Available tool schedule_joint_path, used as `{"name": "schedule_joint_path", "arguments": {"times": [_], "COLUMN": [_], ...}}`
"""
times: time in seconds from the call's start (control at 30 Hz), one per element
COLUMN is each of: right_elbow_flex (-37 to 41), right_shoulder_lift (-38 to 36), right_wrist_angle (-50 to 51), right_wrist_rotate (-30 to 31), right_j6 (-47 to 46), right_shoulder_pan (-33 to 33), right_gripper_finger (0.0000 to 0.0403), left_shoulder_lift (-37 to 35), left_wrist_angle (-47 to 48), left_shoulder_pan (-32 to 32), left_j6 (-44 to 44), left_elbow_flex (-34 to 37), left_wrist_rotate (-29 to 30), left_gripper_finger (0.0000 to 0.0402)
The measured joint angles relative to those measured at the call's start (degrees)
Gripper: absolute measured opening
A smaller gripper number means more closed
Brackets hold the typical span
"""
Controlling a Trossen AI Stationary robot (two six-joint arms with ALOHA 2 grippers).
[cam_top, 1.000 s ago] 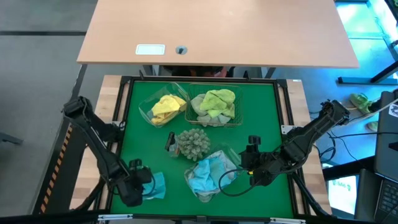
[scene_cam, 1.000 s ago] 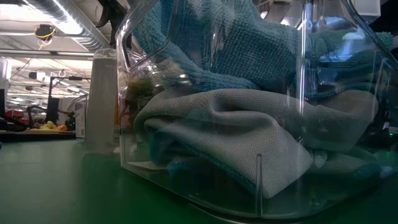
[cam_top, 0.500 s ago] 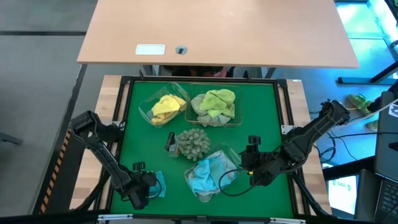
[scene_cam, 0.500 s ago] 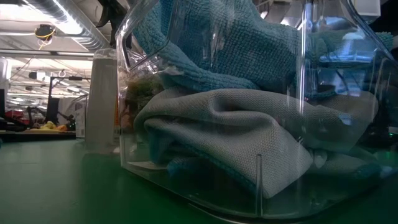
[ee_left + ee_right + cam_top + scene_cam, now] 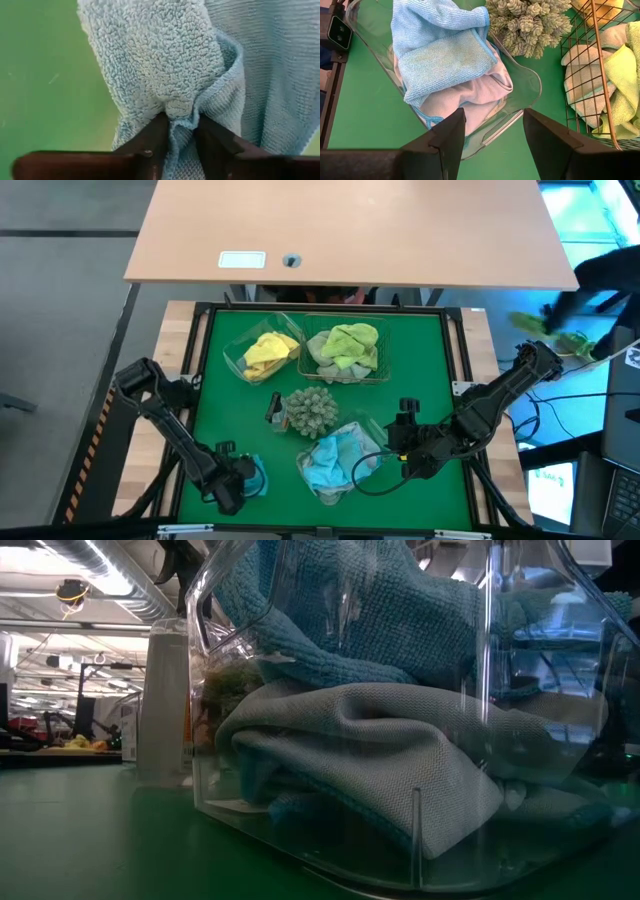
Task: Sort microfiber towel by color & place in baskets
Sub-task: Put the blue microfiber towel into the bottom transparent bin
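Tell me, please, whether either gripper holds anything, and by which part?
The left gripper pinches a bunched fold of a light blue towel. The right gripper is open and holds nothing.

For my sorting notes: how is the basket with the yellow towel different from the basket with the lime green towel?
The yellow towel's basket is clear plastic and lies slanted; the green towel's basket is wire mesh and sits square to the table edge. The mesh one also holds grey cloth. Both are rectangular, side by side at the far end.

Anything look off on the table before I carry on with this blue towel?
Two things. The wire basket holds grey cloths under the lime green towel, so colours are mixed. The clear tub of blue towels sits askew. The left gripper pinches a blue towel.
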State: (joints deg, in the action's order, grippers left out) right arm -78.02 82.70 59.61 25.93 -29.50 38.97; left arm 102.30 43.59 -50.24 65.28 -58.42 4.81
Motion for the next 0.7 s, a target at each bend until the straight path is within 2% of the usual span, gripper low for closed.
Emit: {"name": "schedule_joint_path", "arguments": {"times": [0.27,0.57,0.7], "right_elbow_flex": [0.0,0.0,0.0], "right_shoulder_lift": [0.0,0.0,0.0], "right_wrist_angle": [-0.2,-0.9,-1.9], "right_wrist_rotate": [0.0,0.0,0.0], "right_j6": [0.0,0.0,0.0], "right_shoulder_pan": [0.0,0.0,0.0], "right_gripper_finger": [0.0198,0.0198,0.0198], "left_shoulder_lift": [-1.0,-9.5,-14.1], "left_wrist_angle": [-4.6,-5.2,-11.1], "left_shoulder_pan": [2.5,2.8,2.8], "left_j6": [-0.1,-1.4,-4.2], "left_elbow_flex": [0.2,0.4,0.4], "left_wrist_rotate": [1.8,6.2,8.2], "left_gripper_finger": [0.0011,0.0006,0.0006]}}
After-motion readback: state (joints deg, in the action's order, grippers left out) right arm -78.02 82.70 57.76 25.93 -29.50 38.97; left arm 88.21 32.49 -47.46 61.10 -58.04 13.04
